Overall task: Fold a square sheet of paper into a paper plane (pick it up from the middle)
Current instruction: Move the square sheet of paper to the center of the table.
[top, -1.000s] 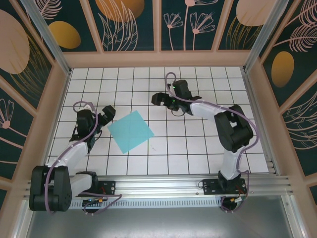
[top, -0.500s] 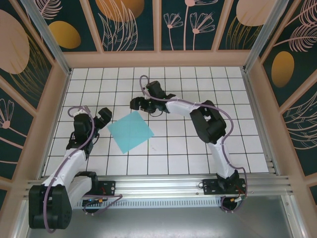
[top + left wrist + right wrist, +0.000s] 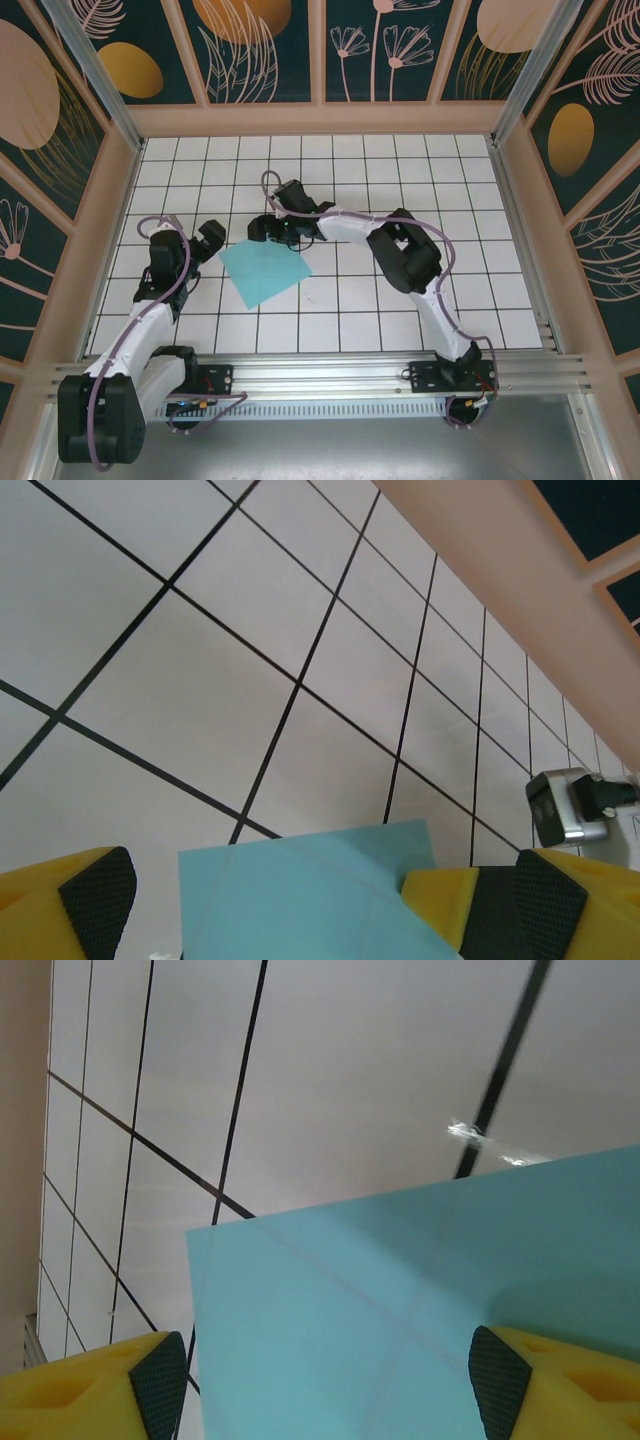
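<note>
The square sheet of paper is turquoise and lies flat on the white tiled table, faint creases crossing it. My left gripper hovers open at the sheet's left corner. In the left wrist view its yellow fingers stand wide either side of the paper. My right gripper is open over the sheet's far corner. In the right wrist view the paper spreads between its fingers, apart from both pads. Neither gripper holds anything.
Peach-coloured walls fence the table on three sides. A metal rail with the arm bases runs along the near edge. A grey part of the right arm shows at the right of the left wrist view.
The right arm has swung left from the table's middle to the paper's far corner, its jaws narrowing a little. The left gripper shifted slightly. The paper has not moved.
</note>
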`<state>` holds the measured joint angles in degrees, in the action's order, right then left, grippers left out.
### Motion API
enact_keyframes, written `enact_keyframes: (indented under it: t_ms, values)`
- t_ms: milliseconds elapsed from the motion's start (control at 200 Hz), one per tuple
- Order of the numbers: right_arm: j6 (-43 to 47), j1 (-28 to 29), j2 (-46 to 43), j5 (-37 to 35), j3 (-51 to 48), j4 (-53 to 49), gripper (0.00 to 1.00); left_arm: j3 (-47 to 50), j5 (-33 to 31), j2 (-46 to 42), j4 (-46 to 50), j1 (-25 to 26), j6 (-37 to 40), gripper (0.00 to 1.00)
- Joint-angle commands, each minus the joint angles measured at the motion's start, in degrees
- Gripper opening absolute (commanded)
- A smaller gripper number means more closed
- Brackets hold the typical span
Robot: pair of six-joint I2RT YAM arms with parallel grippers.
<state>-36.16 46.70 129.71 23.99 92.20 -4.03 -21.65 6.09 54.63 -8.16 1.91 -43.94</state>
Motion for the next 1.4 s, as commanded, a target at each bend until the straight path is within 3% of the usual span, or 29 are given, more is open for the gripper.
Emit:
enact_keyframes:
  t_ms: [0,315,470,635,921,1091,1396]
  values:
    - [-0.5,-1.9,-4.1,-5.0,-7.4,-3.0,0.78,-1.4,3.7,1.0,-1.2,-0.2,1.3,0.98]
    - [4.4,-8.7,-17.5,-10.8,-24.9,-3.9,0.78,-1.3,8.7,4.1,-4.4,0.0,0.9,0.99]
    - [7.7,-10.2,-21.8,-13.7,-23.4,-9.5,0.78,-2.2,9.5,5.0,-5.1,0.4,1.0,0.98]
    - [4.0,-9.9,-26.0,-16.4,-23.1,-10.2,0.79,-3.2,11.1,5.3,-4.9,1.1,1.1,0.99]
    - [2.5,-8.6,-21.0,-9.0,-21.9,-7.9,0.77,-4.5,12.1,7.1,-4.7,5.7,1.0,0.98]
    - [2.6,-9.4,-18.6,-9.8,-24.4,-7.2,0.77,-5.7,13.0,10.0,-5.7,8.0,0.2,0.99]
    - [-1.4,-10.0,-25.3,-15.9,-34.3,-7.9,0.76,-8.2,12.5,16.0,-7.6,13.3,-1.4,0.98]
